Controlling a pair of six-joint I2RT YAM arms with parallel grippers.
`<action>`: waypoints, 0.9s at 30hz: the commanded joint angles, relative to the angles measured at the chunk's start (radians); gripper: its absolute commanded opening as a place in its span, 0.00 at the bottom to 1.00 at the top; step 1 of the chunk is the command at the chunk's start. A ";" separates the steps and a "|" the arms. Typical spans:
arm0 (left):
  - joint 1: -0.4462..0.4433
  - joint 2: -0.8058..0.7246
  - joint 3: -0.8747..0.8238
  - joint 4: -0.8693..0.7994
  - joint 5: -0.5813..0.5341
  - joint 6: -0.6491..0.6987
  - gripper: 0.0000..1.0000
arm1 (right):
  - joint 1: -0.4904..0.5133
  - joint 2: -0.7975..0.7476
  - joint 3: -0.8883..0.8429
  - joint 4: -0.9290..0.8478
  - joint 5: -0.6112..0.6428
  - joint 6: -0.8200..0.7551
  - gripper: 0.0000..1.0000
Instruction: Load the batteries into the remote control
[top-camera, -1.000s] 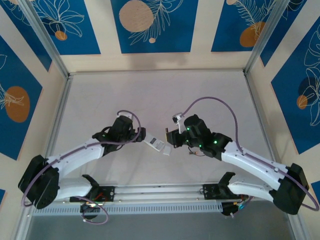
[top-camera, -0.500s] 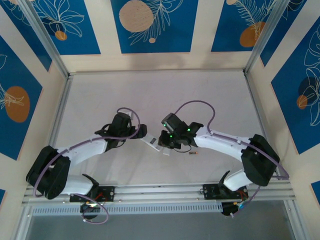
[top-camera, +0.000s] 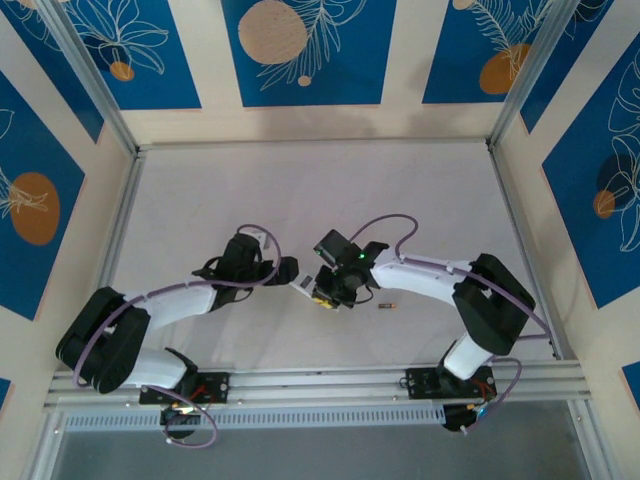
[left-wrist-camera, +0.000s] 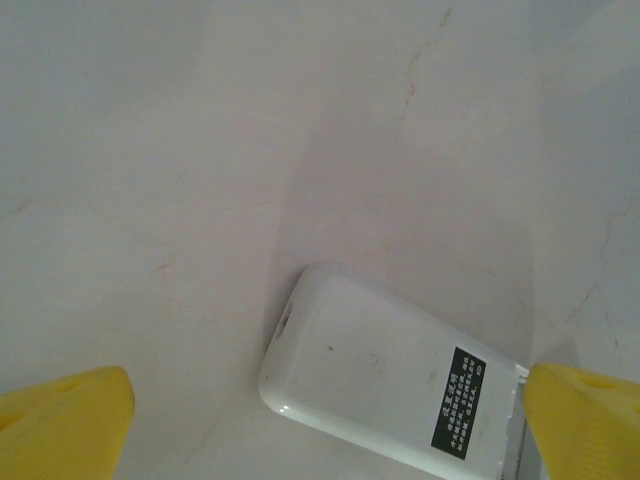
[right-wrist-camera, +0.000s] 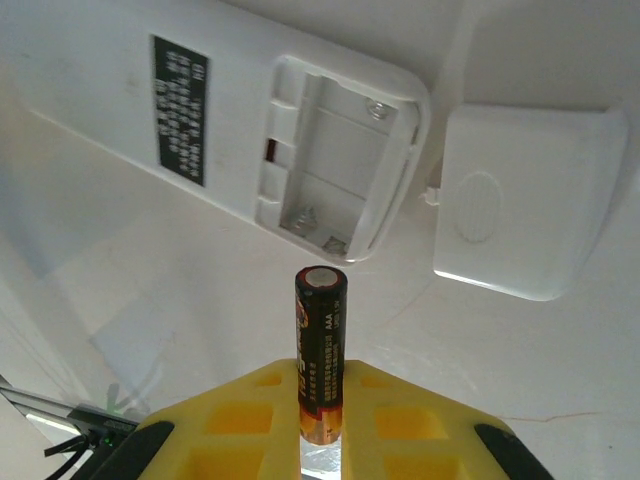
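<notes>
While the right pincer (right-wrist-camera: 320, 425) clamps a battery (right-wrist-camera: 320, 345), the remote control (right-wrist-camera: 232, 105) lies just beyond it.

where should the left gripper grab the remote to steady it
Best come from above and pinch the remote across its long edges at the closed end, away from the open battery bay. It lies flat, back up, and the bay must stay free.

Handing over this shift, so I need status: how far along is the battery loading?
Done: the cover is off and lies beside the remote control, its compartment open and empty. In hand: the right gripper holds one battery aimed at that compartment; the left gripper is open astride the remote. Left: seat this battery, then the second battery lying on the table.
</notes>
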 joint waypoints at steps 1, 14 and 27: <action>0.008 0.009 -0.018 0.052 0.031 -0.002 1.00 | -0.016 0.036 0.046 -0.017 -0.077 0.058 0.15; 0.008 0.012 -0.057 0.116 0.032 0.017 1.00 | -0.065 0.105 0.107 -0.060 -0.130 0.068 0.16; 0.008 0.012 -0.068 0.131 0.027 0.020 1.00 | -0.076 0.161 0.130 -0.087 -0.155 0.028 0.16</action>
